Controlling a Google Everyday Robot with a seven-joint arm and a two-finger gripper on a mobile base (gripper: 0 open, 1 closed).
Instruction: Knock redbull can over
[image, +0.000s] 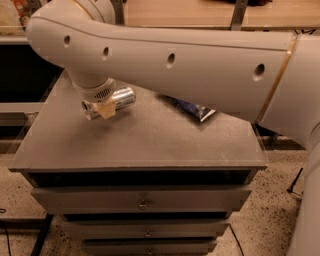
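Observation:
The redbull can (121, 96) is a slim silver can lying on its side on the grey table top (150, 145), at the back left. My gripper (103, 108) hangs from the big white arm (180, 60) and sits around the can's middle, with the can between its fingers, touching or nearly touching it. The arm crosses the whole upper part of the camera view and hides the back of the table.
A dark blue crinkled chip bag (196, 109) lies at the back right, partly hidden by the arm. Drawers (142, 200) sit below the table's front edge. The green snack bag is hidden.

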